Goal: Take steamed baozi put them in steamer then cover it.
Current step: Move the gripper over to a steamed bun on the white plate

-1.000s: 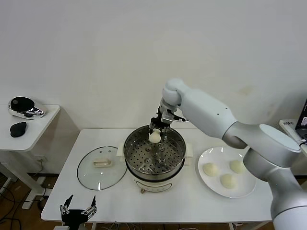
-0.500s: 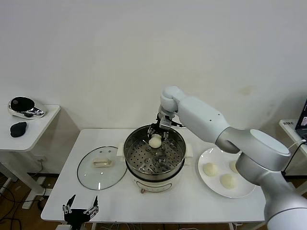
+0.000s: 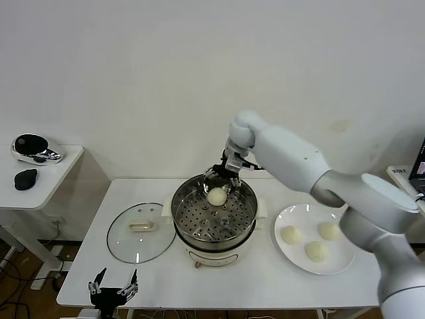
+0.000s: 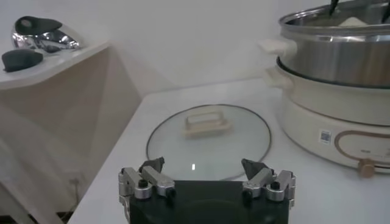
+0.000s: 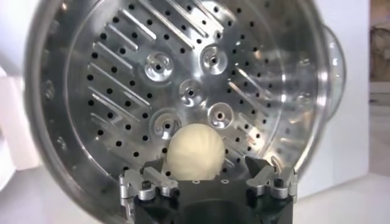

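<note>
Right gripper (image 3: pixel 223 174) spread wide over the steamer (image 3: pixel 214 216), first baozi (image 3: pixel 217 196) released on its perforated tray. We judge placing underway; next: fetch another bun (image 3: pixel 290 234) from the plate (image 3: pixel 340 264). Left gripper (image 3: pixel 113 288) parked, open.

Setting: appeared a lab test room; bare white wall (image 3: pixel 133 80), plain white table (image 3: pixel 219 282), floor cables (image 3: pixel 13 272) at 8 o'clock.

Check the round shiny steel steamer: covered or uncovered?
Uncovered. The round shiny steel steamer shows its perforated tray with one cream-white bun inside; the clear glass lid lies flat on the table beside it.
</note>
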`<control>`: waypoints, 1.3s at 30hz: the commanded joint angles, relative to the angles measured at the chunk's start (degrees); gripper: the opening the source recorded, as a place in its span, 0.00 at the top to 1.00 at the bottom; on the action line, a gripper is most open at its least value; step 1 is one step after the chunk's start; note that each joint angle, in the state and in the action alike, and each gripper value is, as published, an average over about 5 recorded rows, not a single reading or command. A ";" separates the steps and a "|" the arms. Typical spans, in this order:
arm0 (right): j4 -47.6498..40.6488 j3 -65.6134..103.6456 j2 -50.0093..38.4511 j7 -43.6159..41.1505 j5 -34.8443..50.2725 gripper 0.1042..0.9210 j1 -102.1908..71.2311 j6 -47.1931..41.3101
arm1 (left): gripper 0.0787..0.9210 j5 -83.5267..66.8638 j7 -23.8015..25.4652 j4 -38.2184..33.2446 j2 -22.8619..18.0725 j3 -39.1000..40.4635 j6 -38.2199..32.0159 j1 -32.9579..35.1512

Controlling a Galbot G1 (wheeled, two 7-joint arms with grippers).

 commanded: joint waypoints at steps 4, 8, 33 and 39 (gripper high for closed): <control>15.52 -5.23 -15.93 -0.52 18.13 0.12 10.61 -27.94 | 0.12 -0.20 0.19 -0.68 0.72 0.07 0.28 -0.24; 19.79 -8.94 -23.75 -1.73 21.67 0.12 12.83 -40.89 | 0.12 -0.32 0.25 -0.58 1.31 0.53 0.53 -1.12; 22.78 1.88 -31.96 -1.26 3.05 0.12 -15.07 -67.06 | 0.12 -0.92 0.26 -0.22 2.03 0.86 1.06 -2.04; 22.66 4.98 -31.06 -0.81 1.05 0.12 -21.65 -67.21 | 0.12 -1.42 0.09 0.44 2.06 0.29 1.14 -2.47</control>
